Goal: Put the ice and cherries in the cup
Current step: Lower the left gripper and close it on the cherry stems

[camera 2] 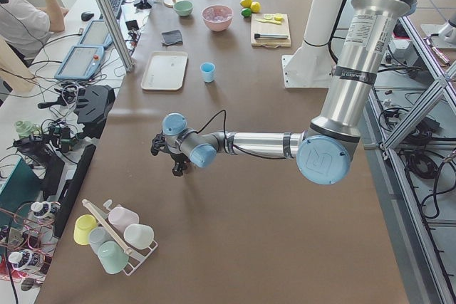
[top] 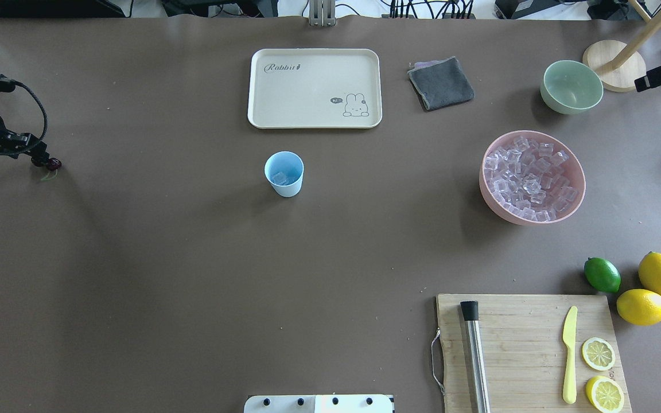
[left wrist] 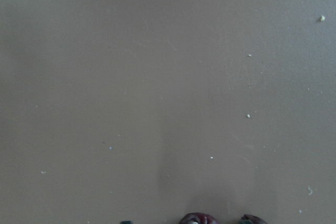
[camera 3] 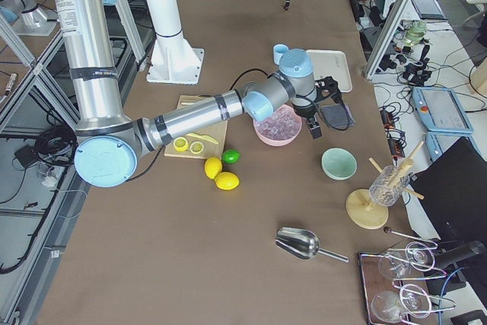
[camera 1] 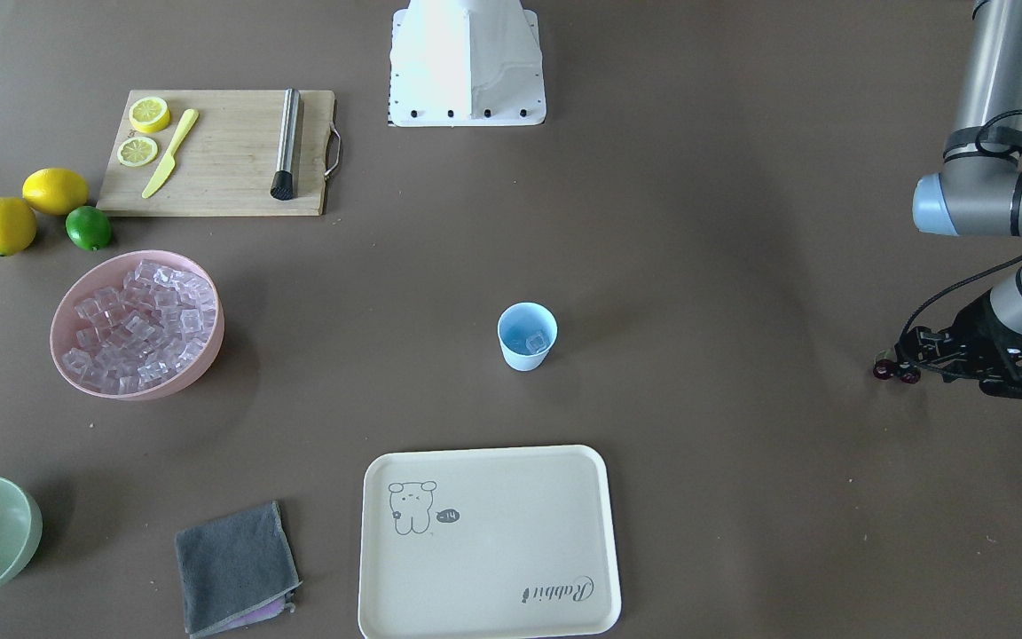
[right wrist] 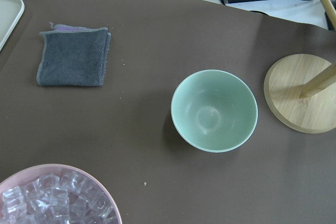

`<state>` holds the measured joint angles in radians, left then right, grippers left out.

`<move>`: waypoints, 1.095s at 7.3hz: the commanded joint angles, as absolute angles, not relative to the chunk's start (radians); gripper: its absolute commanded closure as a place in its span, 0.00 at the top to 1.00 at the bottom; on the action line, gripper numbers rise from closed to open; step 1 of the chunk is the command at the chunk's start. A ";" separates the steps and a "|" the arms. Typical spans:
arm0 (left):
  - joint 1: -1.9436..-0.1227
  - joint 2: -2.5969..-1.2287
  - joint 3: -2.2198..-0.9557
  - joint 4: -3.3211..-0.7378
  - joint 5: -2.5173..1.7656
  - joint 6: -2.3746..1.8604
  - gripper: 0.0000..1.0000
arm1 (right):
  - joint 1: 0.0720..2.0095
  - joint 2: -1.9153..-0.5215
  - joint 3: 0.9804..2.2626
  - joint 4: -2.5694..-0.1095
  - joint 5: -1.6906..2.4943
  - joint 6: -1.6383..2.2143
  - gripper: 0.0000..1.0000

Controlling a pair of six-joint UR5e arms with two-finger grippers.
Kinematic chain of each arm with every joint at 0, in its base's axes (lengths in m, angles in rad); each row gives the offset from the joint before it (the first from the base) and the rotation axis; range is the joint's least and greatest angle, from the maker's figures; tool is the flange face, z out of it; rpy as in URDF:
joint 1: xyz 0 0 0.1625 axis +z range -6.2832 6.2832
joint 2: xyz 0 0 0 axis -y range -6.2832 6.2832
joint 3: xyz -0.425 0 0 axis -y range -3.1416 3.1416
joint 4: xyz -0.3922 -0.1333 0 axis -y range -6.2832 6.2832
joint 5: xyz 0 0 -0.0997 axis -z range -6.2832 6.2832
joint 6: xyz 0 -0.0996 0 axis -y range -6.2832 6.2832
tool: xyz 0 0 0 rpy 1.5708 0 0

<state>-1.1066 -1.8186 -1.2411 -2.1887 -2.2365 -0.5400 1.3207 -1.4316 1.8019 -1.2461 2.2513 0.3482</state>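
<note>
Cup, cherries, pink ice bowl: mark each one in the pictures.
cup (camera 1: 524,357), exterior front-facing view, outer wall.
cherries (camera 1: 884,371), exterior front-facing view, on one cherry.
pink bowl (camera 1: 206,362), exterior front-facing view, side wall.

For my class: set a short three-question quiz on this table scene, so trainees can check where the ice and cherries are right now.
1. True or false: the cup already has ice in it.
2. Where are the cherries? A in the cup. B at the left gripper. C on the tray.
3. Which container besides the cup holds ice?

Key: 1 true. 2 B. 3 the pink bowl.
</note>
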 commanded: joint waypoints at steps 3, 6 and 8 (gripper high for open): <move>-1.103 -1.821 -1.233 -2.187 -2.238 -0.541 0.70 | 1.322 -1.439 1.804 -1.246 2.246 0.348 1.00; -1.115 -1.829 -1.238 -2.187 -2.250 -0.541 0.70 | 1.322 -1.439 1.804 -1.246 2.244 0.348 1.00; -1.126 -1.822 -1.235 -2.184 -2.249 -0.537 0.70 | 1.322 -1.437 1.804 -1.246 2.244 0.348 1.00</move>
